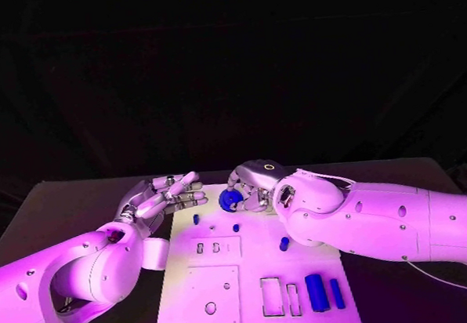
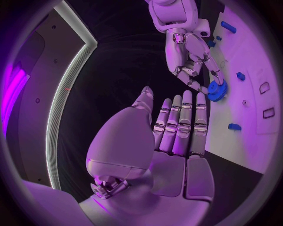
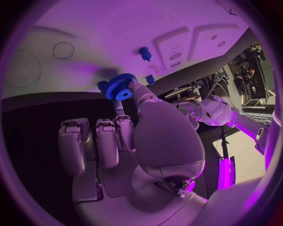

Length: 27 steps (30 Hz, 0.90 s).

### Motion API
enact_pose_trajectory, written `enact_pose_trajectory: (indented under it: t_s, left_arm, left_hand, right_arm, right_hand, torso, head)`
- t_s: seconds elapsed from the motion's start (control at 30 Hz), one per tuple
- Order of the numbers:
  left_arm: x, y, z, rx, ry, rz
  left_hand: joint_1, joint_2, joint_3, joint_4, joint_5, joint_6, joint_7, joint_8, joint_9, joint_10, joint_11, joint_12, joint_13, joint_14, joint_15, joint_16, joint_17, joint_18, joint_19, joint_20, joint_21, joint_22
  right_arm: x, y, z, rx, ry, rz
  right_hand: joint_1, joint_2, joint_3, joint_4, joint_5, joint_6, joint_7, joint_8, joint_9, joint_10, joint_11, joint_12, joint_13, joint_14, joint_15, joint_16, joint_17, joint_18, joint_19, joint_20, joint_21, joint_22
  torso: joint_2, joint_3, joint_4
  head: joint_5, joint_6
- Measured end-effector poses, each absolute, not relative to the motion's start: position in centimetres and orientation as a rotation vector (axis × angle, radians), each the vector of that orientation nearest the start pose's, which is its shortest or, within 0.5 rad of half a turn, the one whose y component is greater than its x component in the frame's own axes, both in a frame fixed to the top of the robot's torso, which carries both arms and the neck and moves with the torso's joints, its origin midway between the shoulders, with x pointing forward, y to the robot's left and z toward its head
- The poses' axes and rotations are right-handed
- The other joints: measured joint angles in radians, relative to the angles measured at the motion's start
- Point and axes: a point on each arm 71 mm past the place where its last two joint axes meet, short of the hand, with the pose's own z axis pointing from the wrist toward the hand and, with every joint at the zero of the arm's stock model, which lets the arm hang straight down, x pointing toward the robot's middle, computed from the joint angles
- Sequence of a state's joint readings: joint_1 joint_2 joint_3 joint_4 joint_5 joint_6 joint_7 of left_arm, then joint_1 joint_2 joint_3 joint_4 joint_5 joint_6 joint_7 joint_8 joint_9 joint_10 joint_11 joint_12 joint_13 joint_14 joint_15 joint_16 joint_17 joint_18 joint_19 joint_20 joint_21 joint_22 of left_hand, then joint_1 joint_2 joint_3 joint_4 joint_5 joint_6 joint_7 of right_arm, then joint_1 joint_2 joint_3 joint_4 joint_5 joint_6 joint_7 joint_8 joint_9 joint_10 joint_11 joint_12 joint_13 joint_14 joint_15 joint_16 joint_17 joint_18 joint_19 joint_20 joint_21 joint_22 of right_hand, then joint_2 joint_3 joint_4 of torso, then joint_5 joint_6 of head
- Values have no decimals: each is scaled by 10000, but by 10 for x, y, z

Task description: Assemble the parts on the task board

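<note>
- Our right hand (image 1: 261, 183) holds a blue gear (image 3: 121, 87) at the far end of the task board (image 1: 251, 317); the right wrist view shows the toothed wheel pinched at the fingers' tips, thumb against its rim, with the board's pale surface close behind it.
- From the left wrist view the gear (image 2: 216, 90) sits right at the board's edge, under the right hand's fingertips; we cannot tell whether it already touches the board or hangs just above it.
- Our left hand (image 1: 160, 198) hovers beside the board's far left corner, fingers straight, side by side and holding nothing.
- We judge the gear to be light, rigid plastic: it should not bend or crush under a firm pinch, but its smooth faces could slip against metal fingers.
- The teeth give the better purchase, so we would take it across the rim, on opposite sides, leaving the centre hole free for whatever post it must seat on.
- A small, thin wheel tilts easily in a tip pinch; we would keep it flat to the board before lowering.
- Other blue parts lie on the board: a small peg (image 1: 284, 243) near the right forearm and two upright bars (image 1: 317, 292) toward the near end, beside two empty slots (image 1: 272, 297).
- These also look stiff and light; the bars are best taken by their long sides.
- The dark desk (image 1: 58, 213) carries the board.
</note>
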<state>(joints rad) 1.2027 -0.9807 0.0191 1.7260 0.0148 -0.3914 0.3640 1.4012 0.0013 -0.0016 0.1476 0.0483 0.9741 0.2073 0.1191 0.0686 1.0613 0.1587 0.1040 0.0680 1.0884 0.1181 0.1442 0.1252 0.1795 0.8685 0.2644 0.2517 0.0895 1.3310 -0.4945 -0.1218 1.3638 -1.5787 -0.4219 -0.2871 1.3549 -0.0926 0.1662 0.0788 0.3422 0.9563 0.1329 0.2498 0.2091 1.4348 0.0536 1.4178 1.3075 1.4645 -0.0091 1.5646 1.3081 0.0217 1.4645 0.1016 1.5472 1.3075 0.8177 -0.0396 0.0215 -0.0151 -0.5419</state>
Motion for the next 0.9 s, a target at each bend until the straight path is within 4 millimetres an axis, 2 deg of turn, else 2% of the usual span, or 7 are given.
enact_pose_trajectory:
  t_s: [0.43, 0.53, 0.6, 0.7, 0.9]
  left_arm:
    - [459, 221, -142, -11416, 13676, -15610]
    - [459, 221, -142, -11415, 13676, -15611]
    - [459, 221, -142, -11415, 13676, -15612]
    - [459, 221, -142, -11414, 13676, -15612]
    - [459, 221, -142, -11415, 13677, -15611]
  left_hand:
    - [0, 0, 0, 0, 0, 0, 0, 0, 0, 0, 0, 0, 0, 0, 0, 0, -1, 0, 0, 0, 0, 1]
    - [0, 0, 0, 0, 0, 0, 0, 0, 0, 0, 0, 0, 0, 0, 0, 0, -1, -1, 0, 0, 0, 1]
    - [0, 0, 0, 0, 0, 0, 0, 0, 0, 0, 0, 0, 0, 0, 0, 0, -2, 0, 0, 0, 0, 1]
    - [0, 0, 0, 1, 0, 0, 0, 0, 0, 0, 0, 0, 0, 0, 0, 0, -2, 0, 0, 0, 0, 1]
    - [0, 0, 0, 1, 0, 0, 0, 0, 0, 0, 0, 0, 0, 0, 0, 0, 10, -1, 0, 0, 0, 2]
  right_arm:
    - [520, -68, -154, -2749, 14968, 5820]
    - [521, -67, -154, -2769, 14968, 5852]
    - [522, -67, -155, -2757, 14983, 5826]
    - [523, -69, -156, -2717, 15009, 5779]
    - [524, -69, -157, -2686, 15081, 5811]
  right_hand:
    - [-40, -41, 100, 39, -22, -6, 5, -112, -24, 0, 0, -41, -1, 0, 0, 0, -2, 0, 0, 0, -1, -1]
    - [-182, -90, 151, 66, -285, -119, 119, -266, -67, -33, 33, -113, -1, 0, 0, 0, -2, 1, 0, 0, -1, -2]
    - [-324, -85, 149, 99, -642, -303, 169, -420, -144, -98, 98, -145, -2, 0, 0, -1, -2, 1, 0, 0, -1, -2]
    - [-449, -210, 36, 215, -1123, -503, 254, -634, -243, -164, 163, -167, -2, 36, 37, -1, -3, 0, 0, 0, -1, -2]
    - [-707, -366, -209, 461, -1314, -629, 308, -839, -304, -200, 199, -224, -2, 26, 99, -1, -3, 2, 17, 57, -43, 6]
  torso:
    - [-1, 7, -24]
    - [-2, 9, -24]
    - [-2, 9, -24]
    - [-3, 12, -24]
    - [-6, 12, -25]
  head:
    - [17, -47]
    - [16, -52]
    - [16, -53]
    - [12, -54]
    - [12, -68]
